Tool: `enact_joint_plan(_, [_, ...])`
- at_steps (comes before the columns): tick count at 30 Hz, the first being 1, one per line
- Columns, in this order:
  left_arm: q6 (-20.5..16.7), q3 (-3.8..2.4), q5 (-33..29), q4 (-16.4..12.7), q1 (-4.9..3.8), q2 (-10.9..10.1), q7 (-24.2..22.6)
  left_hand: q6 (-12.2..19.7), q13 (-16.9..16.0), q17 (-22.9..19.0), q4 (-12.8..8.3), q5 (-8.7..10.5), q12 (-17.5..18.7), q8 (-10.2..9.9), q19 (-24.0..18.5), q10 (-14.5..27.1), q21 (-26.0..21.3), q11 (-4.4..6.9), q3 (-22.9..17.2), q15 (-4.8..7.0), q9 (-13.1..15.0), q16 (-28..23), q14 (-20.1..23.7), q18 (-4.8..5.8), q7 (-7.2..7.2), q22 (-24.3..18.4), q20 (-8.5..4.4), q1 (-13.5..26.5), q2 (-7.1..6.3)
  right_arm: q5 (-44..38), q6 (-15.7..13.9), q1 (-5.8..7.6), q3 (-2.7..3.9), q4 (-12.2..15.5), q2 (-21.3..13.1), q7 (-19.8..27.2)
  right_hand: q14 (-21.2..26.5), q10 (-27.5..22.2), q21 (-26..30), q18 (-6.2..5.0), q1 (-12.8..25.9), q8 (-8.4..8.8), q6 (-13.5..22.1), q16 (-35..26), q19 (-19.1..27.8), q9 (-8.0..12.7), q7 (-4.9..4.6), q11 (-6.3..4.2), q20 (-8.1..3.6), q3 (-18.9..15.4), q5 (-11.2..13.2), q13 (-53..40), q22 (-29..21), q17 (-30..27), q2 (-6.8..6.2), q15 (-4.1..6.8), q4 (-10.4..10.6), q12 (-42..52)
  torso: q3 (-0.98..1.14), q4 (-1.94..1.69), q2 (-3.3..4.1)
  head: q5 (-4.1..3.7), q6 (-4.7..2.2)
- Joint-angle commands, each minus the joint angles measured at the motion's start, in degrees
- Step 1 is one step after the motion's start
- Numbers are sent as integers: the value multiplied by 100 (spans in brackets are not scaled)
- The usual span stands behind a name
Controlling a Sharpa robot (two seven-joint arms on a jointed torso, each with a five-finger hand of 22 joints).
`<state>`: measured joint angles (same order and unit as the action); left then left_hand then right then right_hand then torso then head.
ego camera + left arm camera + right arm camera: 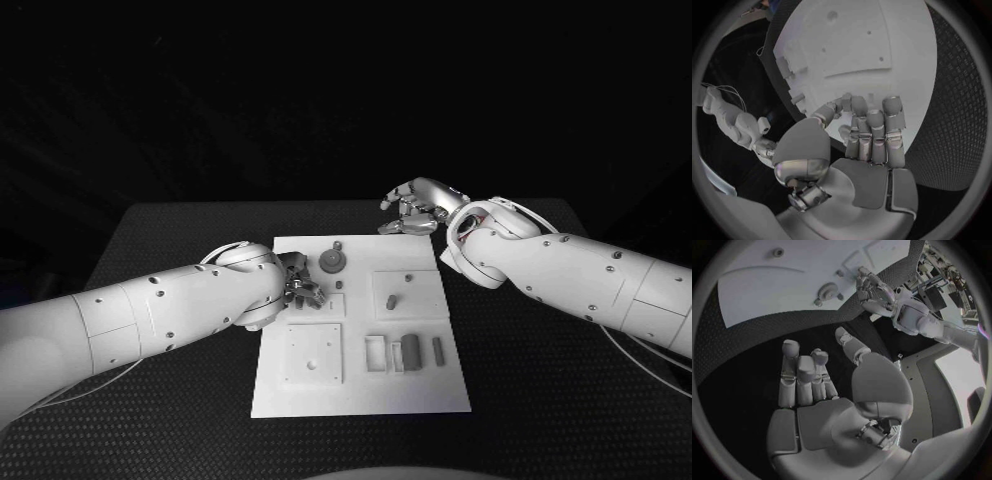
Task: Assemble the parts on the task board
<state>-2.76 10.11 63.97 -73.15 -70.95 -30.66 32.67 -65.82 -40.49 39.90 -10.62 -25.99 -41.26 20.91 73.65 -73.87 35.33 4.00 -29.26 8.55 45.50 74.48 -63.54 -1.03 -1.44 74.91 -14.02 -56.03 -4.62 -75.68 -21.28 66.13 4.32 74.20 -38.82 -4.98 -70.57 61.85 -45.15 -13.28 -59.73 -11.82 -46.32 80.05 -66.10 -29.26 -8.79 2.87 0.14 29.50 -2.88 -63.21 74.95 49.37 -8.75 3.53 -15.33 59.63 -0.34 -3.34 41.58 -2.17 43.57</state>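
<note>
The left hand [300, 288] is hovering with curled, seemingly empty fingers over the task board [361, 395] near its left edge, beside the round part [333, 262], while the right hand [418, 207], loosely spread and holding nothing, is waiting beyond the far edge; a misjudged reach risks nudging parts.

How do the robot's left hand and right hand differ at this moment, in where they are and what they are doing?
The left hand is over the task board, at its left edge near the parts; the right hand is beyond the board's far edge, over the black table. The left hand's fingers reach down toward the board; the right hand's fingers are apart over bare table. Neither plainly holds a part.
</note>
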Motion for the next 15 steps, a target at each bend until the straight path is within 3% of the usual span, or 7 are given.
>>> enact_joint_plan(1, [112,10,35,2,11,4,-13,-87,10,-10,-507,-16,-40,32,97,-5,26,41,-550,145,18,20,-75,-152,-6,116,-123,-123,70,-10,44,-2,2,7,0,24,45,-47,24,-172,46,-19,-2,-30,2,9,-53,-12,-53,-9,9,6,92,-6,-9,5,22,28,4,1,1,-3,10])
enact_joint_plan(15, [160,17,-16,23,11,14,2,-64,18,-25,-482,-14,-34,23,80,19,17,32,-546,140,13,13,-60,-146,-16,110,-118,-96,66,-10,46,-2,2,8,-6,30,46,-49,25,-172,49,-19,-1,-31,3,9,-54,-12,-52,-11,9,9,92,-7,-11,4,23,30,2,-2,-1,-7,11])
